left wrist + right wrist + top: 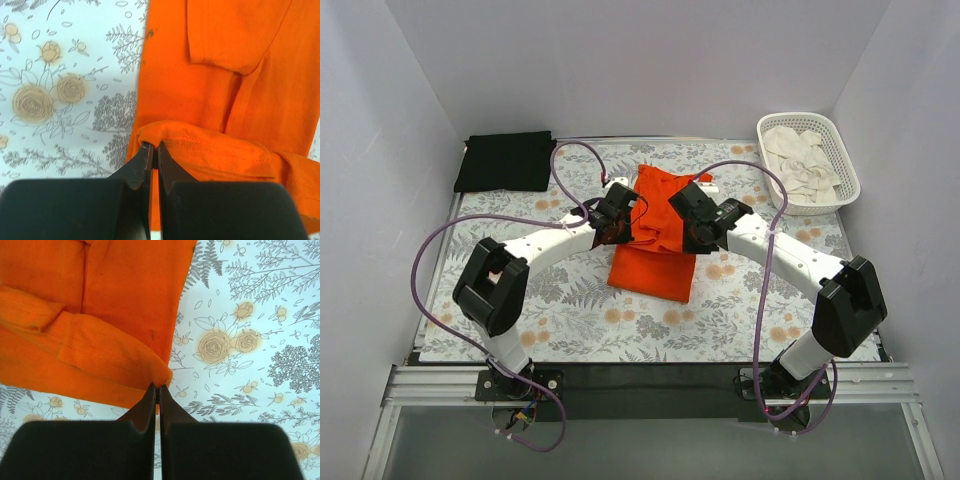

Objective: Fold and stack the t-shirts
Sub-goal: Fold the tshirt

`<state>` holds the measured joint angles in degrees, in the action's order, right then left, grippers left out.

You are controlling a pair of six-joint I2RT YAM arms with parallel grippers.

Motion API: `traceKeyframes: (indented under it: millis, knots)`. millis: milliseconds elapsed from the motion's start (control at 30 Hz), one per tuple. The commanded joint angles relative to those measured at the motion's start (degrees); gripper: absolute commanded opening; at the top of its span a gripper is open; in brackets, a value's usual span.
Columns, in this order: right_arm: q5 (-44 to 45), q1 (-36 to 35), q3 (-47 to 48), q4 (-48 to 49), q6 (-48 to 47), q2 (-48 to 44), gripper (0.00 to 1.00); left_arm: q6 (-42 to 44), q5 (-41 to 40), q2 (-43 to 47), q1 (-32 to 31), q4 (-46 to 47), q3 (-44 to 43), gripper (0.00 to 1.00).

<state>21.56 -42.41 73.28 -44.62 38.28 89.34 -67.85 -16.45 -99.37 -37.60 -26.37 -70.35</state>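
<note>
left gripper [152, 148] and right gripper [156, 389] are pinching the orange t-shirt [655, 266] by its edge; the fold is calling for level, matched travel.

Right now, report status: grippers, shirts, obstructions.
Left gripper shut on orange t-shirt edge; right gripper likewise. Black t-shirt lies at far-left corner, apart. White basket far right, not in the way.

Bright, even overhead light leaves only soft, faint shadows on the desk [720, 310]. Wrist views are crisp and evenly lit; the near fingers [142, 162] read black, detail lost.
</note>
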Motion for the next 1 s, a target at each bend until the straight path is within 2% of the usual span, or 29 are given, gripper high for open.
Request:
traceKeyframes:
  millis: [0,433,967]
  knots:
    - [3.93,1.01,-1.46,3.83,-3.38,-1.45,0.01,2.46,-3.50,-1.25,0.52,5.71,-2.34,0.00]
    - [3.66,3.12,-7.97,14.20,-7.34,1.45,0.01,3.17,-6.14,-4.60,0.60,10.99,-0.41,0.00]
    - [5.15,3.65,-9.55,17.64,-7.61,5.50,0.01,1.85,-5.70,-7.33,1.04,14.33,2.67,0.00]
